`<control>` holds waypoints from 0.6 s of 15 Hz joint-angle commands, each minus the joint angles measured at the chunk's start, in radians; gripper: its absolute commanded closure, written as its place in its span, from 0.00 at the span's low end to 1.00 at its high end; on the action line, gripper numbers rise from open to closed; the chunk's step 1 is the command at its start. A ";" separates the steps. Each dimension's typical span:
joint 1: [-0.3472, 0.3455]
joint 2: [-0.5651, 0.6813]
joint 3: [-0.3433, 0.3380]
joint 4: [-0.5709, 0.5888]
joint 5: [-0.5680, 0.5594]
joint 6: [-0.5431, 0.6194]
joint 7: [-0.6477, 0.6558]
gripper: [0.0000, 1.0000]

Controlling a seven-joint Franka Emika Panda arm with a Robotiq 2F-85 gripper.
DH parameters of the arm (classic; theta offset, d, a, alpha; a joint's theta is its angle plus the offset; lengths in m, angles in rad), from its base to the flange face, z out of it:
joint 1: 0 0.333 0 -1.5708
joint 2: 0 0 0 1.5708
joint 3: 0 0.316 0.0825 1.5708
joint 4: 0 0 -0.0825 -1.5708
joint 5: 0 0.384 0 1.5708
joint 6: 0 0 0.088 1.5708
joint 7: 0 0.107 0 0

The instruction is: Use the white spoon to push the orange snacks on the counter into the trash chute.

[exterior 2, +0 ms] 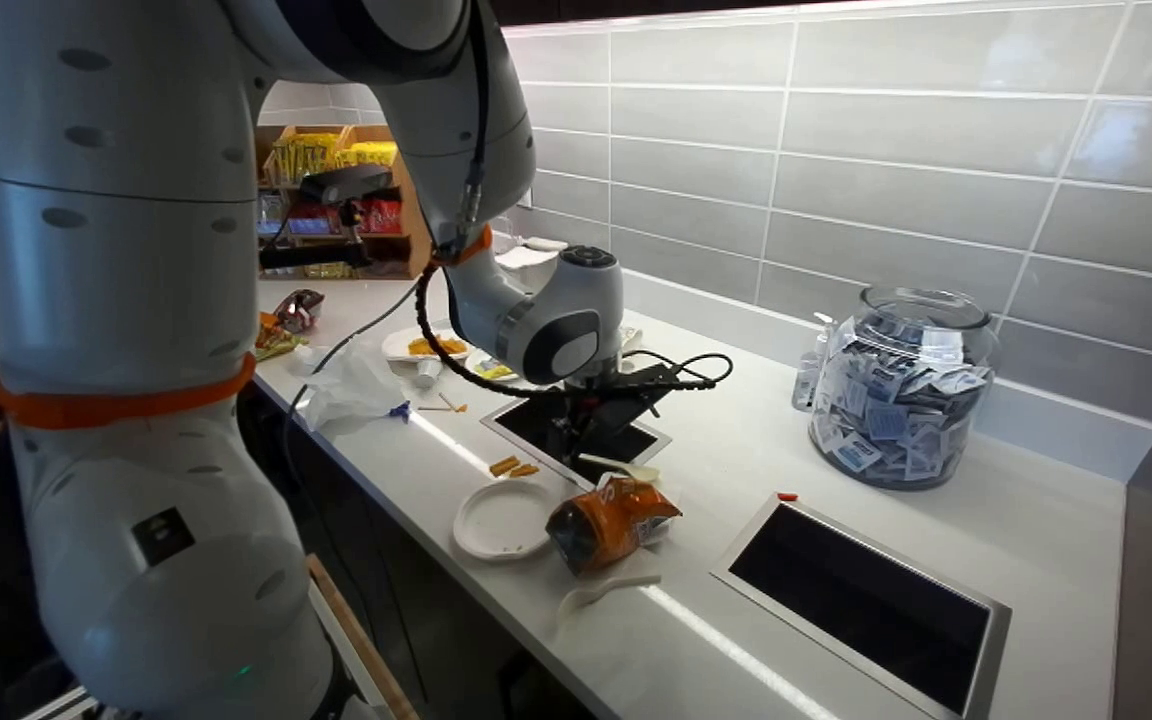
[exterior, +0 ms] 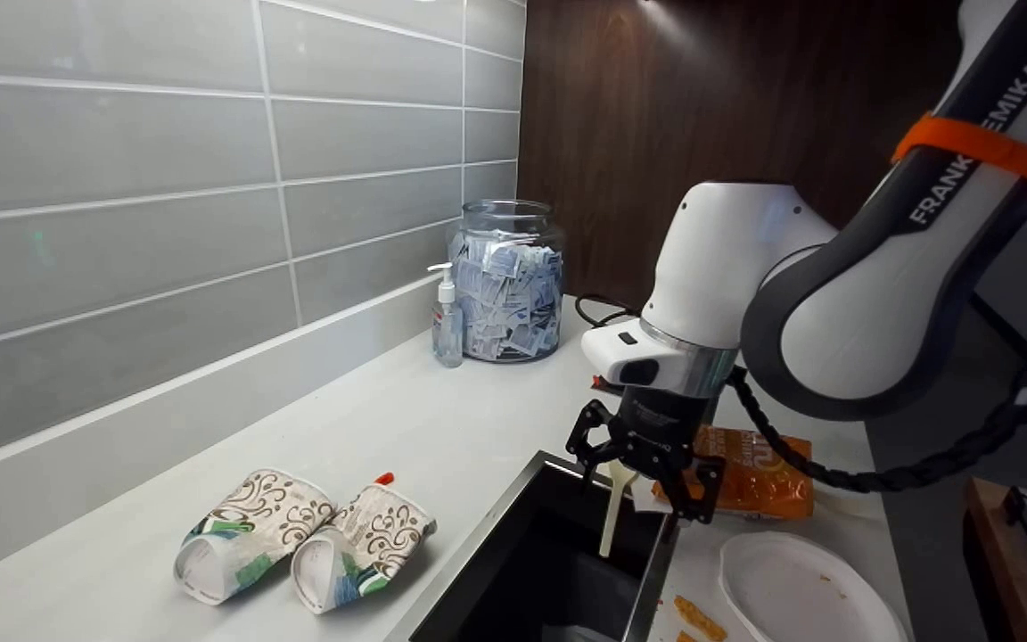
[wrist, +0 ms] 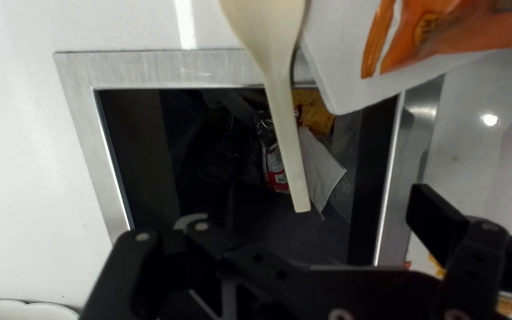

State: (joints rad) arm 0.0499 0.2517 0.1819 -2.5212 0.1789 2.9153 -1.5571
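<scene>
The white spoon (wrist: 282, 84) rests with its bowl on the counter (wrist: 11, 111) and its handle sticking out over the trash chute (wrist: 149, 69). My gripper (exterior: 643, 490) is above the chute, its fingers wide apart with nothing between them. In the wrist view the handle's free end shows below the gap, not gripped. Of the orange snacks, a shiny bag (exterior 2: 608, 522) lies beside the chute, and loose orange-brown pieces (exterior: 699, 617) lie on the counter along its rim. The far end of the chute is partly covered by the arm in an exterior view.
A white plate (exterior 2: 504, 525) lies near the loose pieces. A similar pale spoon (exterior 2: 601, 592) is near the counter's front edge. Beyond are another dark cut-out (exterior 2: 866, 600), a glass jar (exterior: 513, 303) of packets and two crumpled patterned cups (exterior: 255, 526). A white sheet (wrist: 336, 84) overhangs the chute.
</scene>
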 commanded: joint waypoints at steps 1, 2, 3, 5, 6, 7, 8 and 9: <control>-0.035 0.049 0.020 0.021 -0.070 0.052 0.046 0.00; -0.040 0.056 0.021 0.024 -0.082 0.057 0.053 0.00; -0.044 0.063 0.021 0.028 -0.096 0.065 0.061 0.00; -0.049 0.078 0.017 0.034 -0.127 0.073 0.081 0.00; -0.051 0.084 0.015 0.037 -0.142 0.072 0.091 0.00; -0.053 0.089 0.014 0.041 -0.156 0.072 0.100 0.00; -0.055 0.094 0.013 0.046 -0.168 0.069 0.110 0.01; -0.058 0.098 0.014 0.049 -0.179 0.069 0.117 0.06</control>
State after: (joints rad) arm 0.0115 0.3173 0.1873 -2.4891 0.0569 2.9621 -1.4852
